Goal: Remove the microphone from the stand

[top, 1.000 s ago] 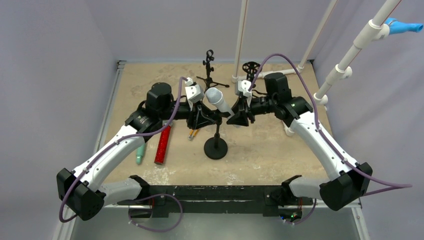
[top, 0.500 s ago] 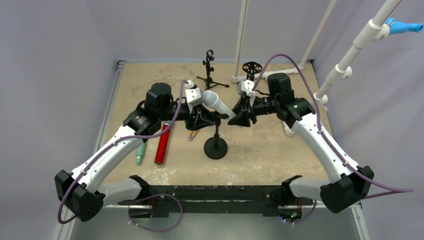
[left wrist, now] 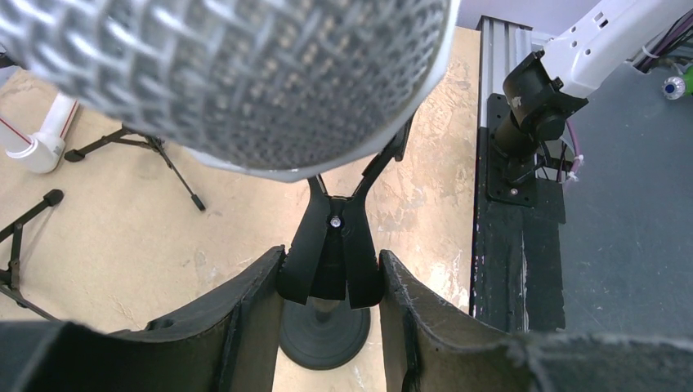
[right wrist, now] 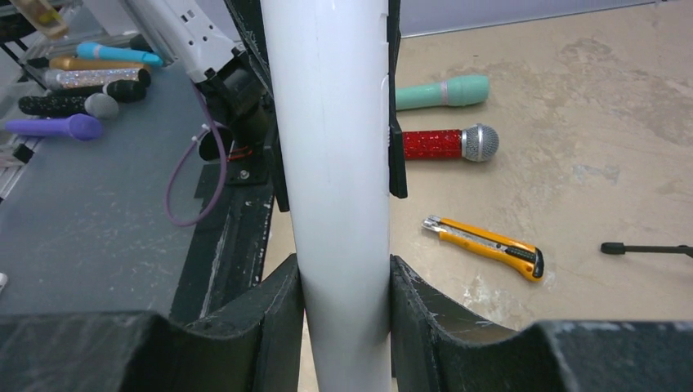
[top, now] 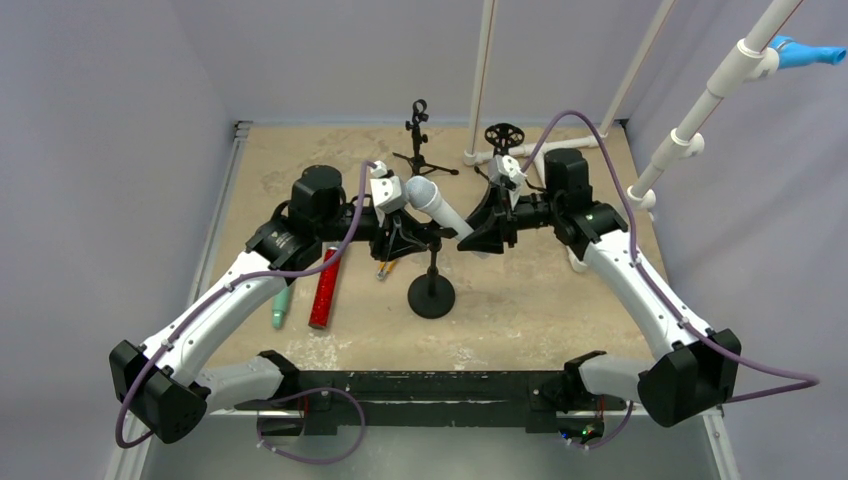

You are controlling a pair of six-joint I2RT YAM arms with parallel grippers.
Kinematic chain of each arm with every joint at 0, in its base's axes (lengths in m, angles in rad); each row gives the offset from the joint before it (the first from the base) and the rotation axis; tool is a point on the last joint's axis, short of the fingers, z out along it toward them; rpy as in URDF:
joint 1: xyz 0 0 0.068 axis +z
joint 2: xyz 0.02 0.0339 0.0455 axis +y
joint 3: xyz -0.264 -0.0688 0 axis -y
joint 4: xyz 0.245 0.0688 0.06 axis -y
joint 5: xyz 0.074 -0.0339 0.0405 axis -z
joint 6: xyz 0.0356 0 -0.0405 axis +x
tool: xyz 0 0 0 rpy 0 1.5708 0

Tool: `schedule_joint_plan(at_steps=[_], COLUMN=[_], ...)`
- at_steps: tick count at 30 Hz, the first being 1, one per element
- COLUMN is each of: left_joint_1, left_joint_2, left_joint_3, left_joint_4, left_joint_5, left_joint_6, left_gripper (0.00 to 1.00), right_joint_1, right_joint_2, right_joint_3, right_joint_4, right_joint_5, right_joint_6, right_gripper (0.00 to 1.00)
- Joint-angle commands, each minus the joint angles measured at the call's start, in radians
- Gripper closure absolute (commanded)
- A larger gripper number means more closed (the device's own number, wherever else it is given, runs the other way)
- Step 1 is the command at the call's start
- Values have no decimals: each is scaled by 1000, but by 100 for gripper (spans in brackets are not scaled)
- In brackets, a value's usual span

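Note:
A white microphone [top: 438, 207] with a silver mesh head sits tilted in the clip of a black stand [top: 432, 296] at the table's middle. My left gripper [top: 412, 238] is shut on the stand's black clip [left wrist: 331, 253], just below the mesh head [left wrist: 229, 73]. My right gripper [top: 478, 236] is shut on the microphone's white handle [right wrist: 339, 188], which runs upright between its fingers [right wrist: 274, 327]. The stand's round base [left wrist: 323, 335] shows below the clip.
A red glitter microphone [top: 325, 288], a teal one [top: 281, 306] and an orange box cutter [top: 386, 267] lie left of the stand. Two small black tripods [top: 418, 140] and white pipe poles [top: 478, 90] stand at the back. Several microphones [right wrist: 82, 77] lie beyond the table edge.
My right gripper has pulled the handle slightly right and back, and the microphone's head has swung toward my left gripper. The left arm holds still.

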Motion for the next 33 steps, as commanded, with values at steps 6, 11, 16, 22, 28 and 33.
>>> schedule_joint_plan(at_steps=[6,11,16,22,28,33], left_joint_1=[14,17,16,16,17,16], left_joint_2=[-14,-10,0,10,9,4], left_joint_3=[20,20,24,46,51,46], left_joint_4=[11,27,41,48,45,43], left_joint_5=[34,1,-10,-12,-20,-12], left_joint_6=[-1,-23,-54,-87,-88,-82], left_gripper=[100,100,100,100,100,89], right_joint_1=[-55,-60,-62,-68,-73,-74], right_joint_2=[-44,-55,-60,-66,-71,-61], right_joint_3=[-50,-41,3,90,197,265], right_joint_4=[226,204,114,2,-134,-169], right_joint_5=[-117,-118,-100,-64,36,102], right_joint_6=[219,201,132,58,-30,-45], right_gripper=[100,100,100,100,100,100])
